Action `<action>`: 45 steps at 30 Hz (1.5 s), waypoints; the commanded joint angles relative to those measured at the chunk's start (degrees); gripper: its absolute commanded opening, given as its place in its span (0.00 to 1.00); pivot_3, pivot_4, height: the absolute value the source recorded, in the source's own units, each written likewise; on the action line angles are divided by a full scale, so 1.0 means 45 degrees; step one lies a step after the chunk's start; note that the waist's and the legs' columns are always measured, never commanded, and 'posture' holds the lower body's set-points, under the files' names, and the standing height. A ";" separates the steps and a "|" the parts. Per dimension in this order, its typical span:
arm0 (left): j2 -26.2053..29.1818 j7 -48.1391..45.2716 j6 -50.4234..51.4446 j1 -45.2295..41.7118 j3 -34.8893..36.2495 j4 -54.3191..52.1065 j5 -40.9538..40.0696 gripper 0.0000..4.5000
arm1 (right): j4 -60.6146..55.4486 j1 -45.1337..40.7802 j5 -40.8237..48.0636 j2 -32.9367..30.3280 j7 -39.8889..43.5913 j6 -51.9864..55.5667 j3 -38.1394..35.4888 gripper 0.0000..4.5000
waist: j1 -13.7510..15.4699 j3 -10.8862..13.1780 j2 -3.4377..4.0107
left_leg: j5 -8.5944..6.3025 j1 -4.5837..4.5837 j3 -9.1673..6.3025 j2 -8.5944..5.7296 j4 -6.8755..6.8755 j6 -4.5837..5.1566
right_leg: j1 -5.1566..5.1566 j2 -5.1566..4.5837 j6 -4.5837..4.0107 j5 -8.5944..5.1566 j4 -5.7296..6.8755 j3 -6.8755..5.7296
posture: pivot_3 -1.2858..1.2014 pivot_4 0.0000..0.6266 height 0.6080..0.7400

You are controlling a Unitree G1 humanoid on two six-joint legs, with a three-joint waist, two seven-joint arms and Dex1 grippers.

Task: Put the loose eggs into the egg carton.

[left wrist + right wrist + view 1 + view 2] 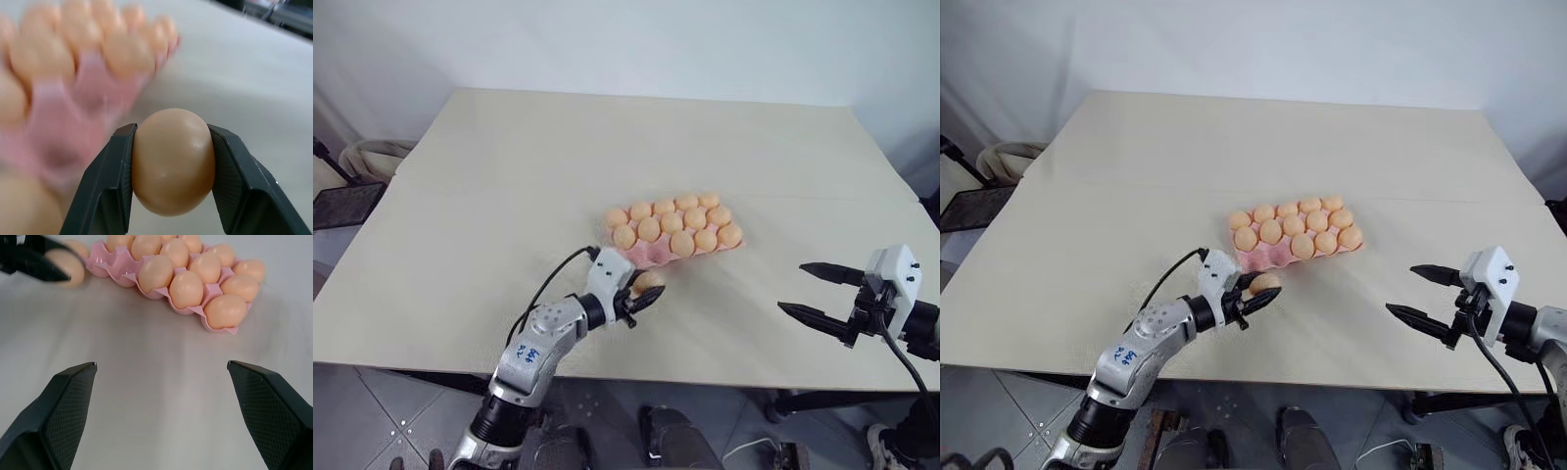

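Right, your left gripper (644, 295) is clamped on one egg (648, 282), fingers (110, 181) pressing its two long sides, held just off the table (460, 245) at the near-left corner of the egg carton (651, 256). The carton sits mid-table, pink, w/ most cups filled; bare cups show at the near-left end, right by the held egg. One other loose egg visible on the table.

Your right gripper (822, 292) hangs spread wide and empty, well apart to the right of the carton, pointing in toward it.

Handling, as a judgement: the egg looks smooth, light and rigid, prob. brittle, so it'll slip before it gives warning and crack if you squeeze harder. The grip across the widest part of the belly looks right; don't shift toward a tip, where the curve would squirt it out. Keep the wrist steady, no jerks.

The carton looks thin and light, so it'll likely slide if you nudge a rim. Come down over an empty cup from above, not from the side, and let go only once the egg is seated low in the cup.
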 commanded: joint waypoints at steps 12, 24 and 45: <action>-0.0882 0.0383 -0.0486 -0.3396 0.0001 0.2592 0.0887 0.41 | -0.0220 0.0110 0.0089 0.0174 -0.0054 -0.0365 -0.0618 1.00 | 0.0232 0.0001 0.0006 | 0.0029 -0.0013 -0.0025 -0.0015 -0.0004 0.0050 | -0.0005 0.0001 0.0056 0.0031 -0.0004 -0.0006 | 0.52 0.24 1.00; -0.1125 -0.0760 -0.2223 -0.4713 -0.0231 0.5583 0.1644 0.61 | -0.0769 0.0877 0.0206 0.0381 -0.0530 -0.0324 -0.0999 1.00 | 0.0242 0.0006 0.0014 | 0.0016 -0.0036 -0.0051 -0.0007 -0.0023 0.0033 | -0.0025 0.0008 0.0084 0.0043 0.0000 -0.0041 | 0.52 0.24 1.00; 0.2455 -0.2880 -0.1720 -0.1137 0.3532 -0.0378 -0.0886 0.99 | -0.0246 0.0262 0.0239 0.0184 -0.0111 -0.0432 -0.0564 1.00 | 0.0216 0.0012 0.0057 | 0.0031 -0.0009 -0.0061 0.0035 -0.0014 -0.0024 | -0.0026 0.0026 0.0064 0.0030 0.0072 -0.0077 | 0.52 0.24 1.00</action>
